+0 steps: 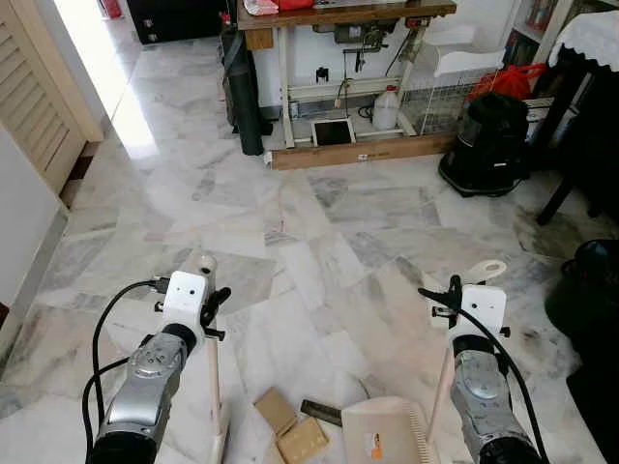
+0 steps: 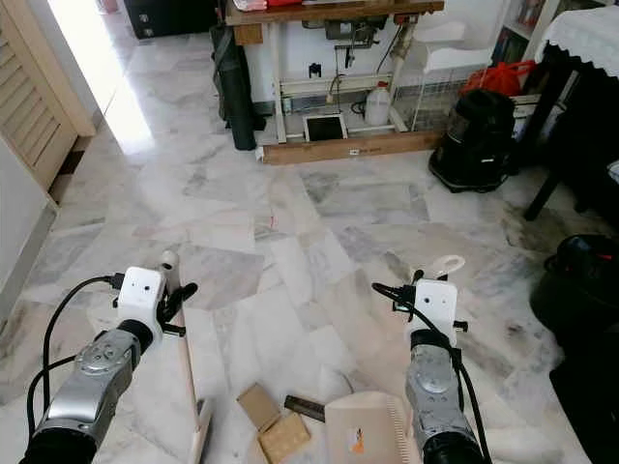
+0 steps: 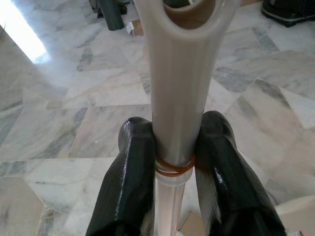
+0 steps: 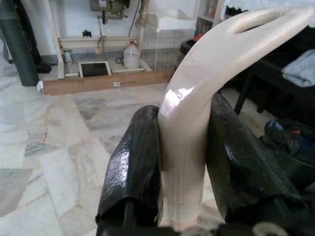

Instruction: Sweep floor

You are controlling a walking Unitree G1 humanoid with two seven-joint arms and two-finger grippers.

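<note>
Presently, as observed from the floor:

Broom (image 1: 214, 387): cream handle, held near upright at the robot's left front; the hollow top end stands just above the gripper and the lower end reaches the marble by the debris.
Left gripper (image 3: 173, 162): both black fingers (image 3: 132, 182) pressed against opposite sides of the broom handle, clamped on it just above an orange rubber band around the handle.
Dustpan (image 1: 387, 432): cream, ribbed tray resting on the floor between the two arms, closer to the right one, with a small orange label on it; its long handle rises to the right gripper.
Right gripper (image 4: 183, 162): fingers (image 4: 138, 167) closed around the dustpan handle, whose curved, slotted tip sticks out beyond them.
Debris: two tan cardboard pieces (image 1: 288, 424) and a dark flat strip (image 1: 321, 412) lying on the floor, just beside the dustpan's left edge and near the broom's lower end.
Floor (image 1: 319, 222): pale grey-veined marble slabs, bright glare near the left wall.
Far side: sewing table (image 1: 338, 19) with a wooden plank (image 1: 363, 152) across its base, a white jug (image 1: 386, 108) beneath it, a wire rack to its right.
Right side: black vacuum cleaner (image 1: 488, 145) well apart from the debris; dark furniture and a black bin (image 1: 590, 290) along the right edge.
Left side: louvred wooden door (image 1: 34, 97).
</note>
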